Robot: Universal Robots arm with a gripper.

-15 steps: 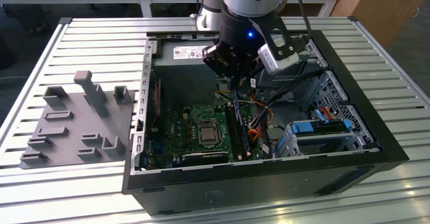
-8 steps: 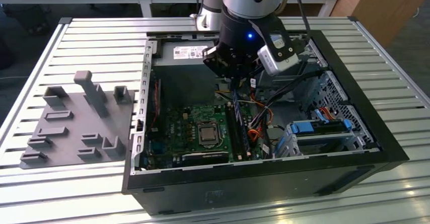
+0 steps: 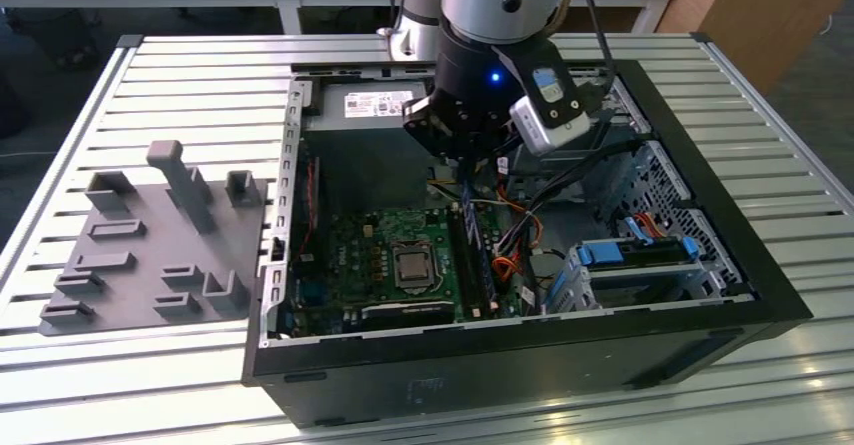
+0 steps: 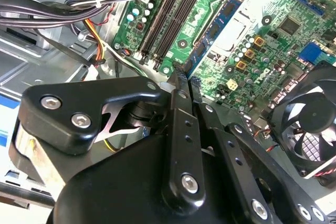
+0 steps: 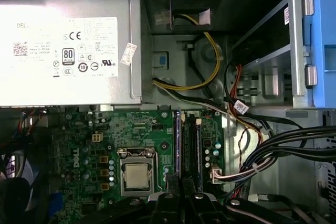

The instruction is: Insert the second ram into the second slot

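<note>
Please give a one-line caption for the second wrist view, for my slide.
The gripper, fingers closed together, hangs over the green motherboard near the dark RAM slots, with a cooling fan alongside.

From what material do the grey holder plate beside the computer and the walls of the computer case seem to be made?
The grey holder plate looks like matte plastic, maybe printed: even dull grey with no glints and blocky moulded posts. The computer case appears to be sheet metal: thin bare silvery inner walls with punched holes, and a glossy black outer shell that could be painted metal or plastic.
</note>
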